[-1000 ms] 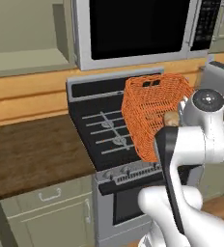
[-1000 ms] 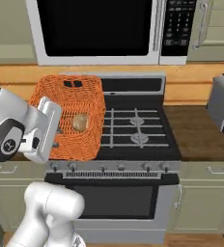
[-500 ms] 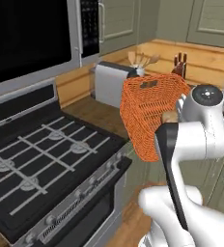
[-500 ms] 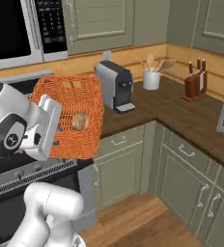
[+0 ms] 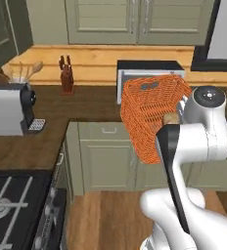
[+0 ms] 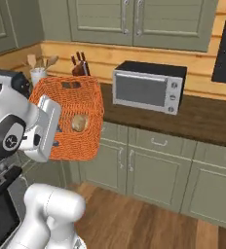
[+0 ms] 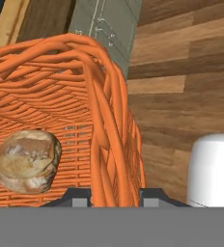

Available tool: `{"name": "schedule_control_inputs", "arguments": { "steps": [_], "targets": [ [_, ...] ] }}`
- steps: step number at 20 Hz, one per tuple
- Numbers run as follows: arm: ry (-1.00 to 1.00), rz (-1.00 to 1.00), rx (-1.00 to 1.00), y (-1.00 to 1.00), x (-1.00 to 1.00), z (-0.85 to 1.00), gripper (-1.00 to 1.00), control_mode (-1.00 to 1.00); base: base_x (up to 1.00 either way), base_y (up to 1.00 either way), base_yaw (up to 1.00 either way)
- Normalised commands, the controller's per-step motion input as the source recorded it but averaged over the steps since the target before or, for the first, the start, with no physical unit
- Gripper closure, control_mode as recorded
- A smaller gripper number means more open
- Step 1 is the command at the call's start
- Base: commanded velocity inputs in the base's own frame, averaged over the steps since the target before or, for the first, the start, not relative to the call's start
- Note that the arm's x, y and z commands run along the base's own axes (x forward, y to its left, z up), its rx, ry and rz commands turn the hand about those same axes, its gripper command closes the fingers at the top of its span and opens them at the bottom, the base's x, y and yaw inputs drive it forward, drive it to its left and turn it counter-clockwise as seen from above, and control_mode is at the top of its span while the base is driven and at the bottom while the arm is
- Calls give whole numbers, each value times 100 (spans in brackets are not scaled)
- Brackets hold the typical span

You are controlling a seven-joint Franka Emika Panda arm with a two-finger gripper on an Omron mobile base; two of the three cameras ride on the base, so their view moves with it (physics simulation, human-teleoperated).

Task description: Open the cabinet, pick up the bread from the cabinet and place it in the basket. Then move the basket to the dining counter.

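The orange basket (image 5: 147, 114) hangs in the air, roughly upright, above the wooden floor in front of the corner counter. My gripper (image 7: 115, 197) is shut on its near rim, a dark fingertip (image 7: 80, 195) on either side of the woven edge. The bread (image 7: 29, 160), a tan rounded lump, lies inside against the mesh. The basket (image 6: 78, 141) and the bread (image 6: 79, 122) also show in the right base view, just past my white hand. The basket (image 7: 61, 96) takes up the left of the hand view. The cabinet and the dining counter are out of view.
A dark-topped corner counter (image 5: 86, 102) carries a coffee machine (image 5: 10, 107), a knife block (image 5: 65, 80) and a silver countertop oven (image 6: 146, 87). Green wall cupboards (image 5: 135, 19) hang above. The stove (image 5: 12, 200) is at the lower left. Wooden floor (image 6: 149, 219) lies ahead.
The base has turned, so the whole scene swung: the stove and wall microwave slid off left, the corner counter and countertop oven came in. The basket and bread stay in the same grip.
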Motion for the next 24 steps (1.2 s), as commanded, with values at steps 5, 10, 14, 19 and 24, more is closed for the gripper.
{"name": "schedule_control_inputs", "arguments": {
  "steps": [5, 10, 14, 19, 24],
  "targets": [
    [0, 0, 0, 0, 0, 0, 100, 100, 0, 0, -100],
    [0, 0, 0, 0, 0, 0, 100, 100, 0, 0, -100],
    [0, 0, 0, 0, 0, 0, 100, 100, 0, -22, -90],
    [0, 0, 0, 0, 0, 0, 100, 100, 0, -25, -93],
    [0, 0, 0, 0, 0, 0, 100, 100, 0, -2, -100]
  ]
}}
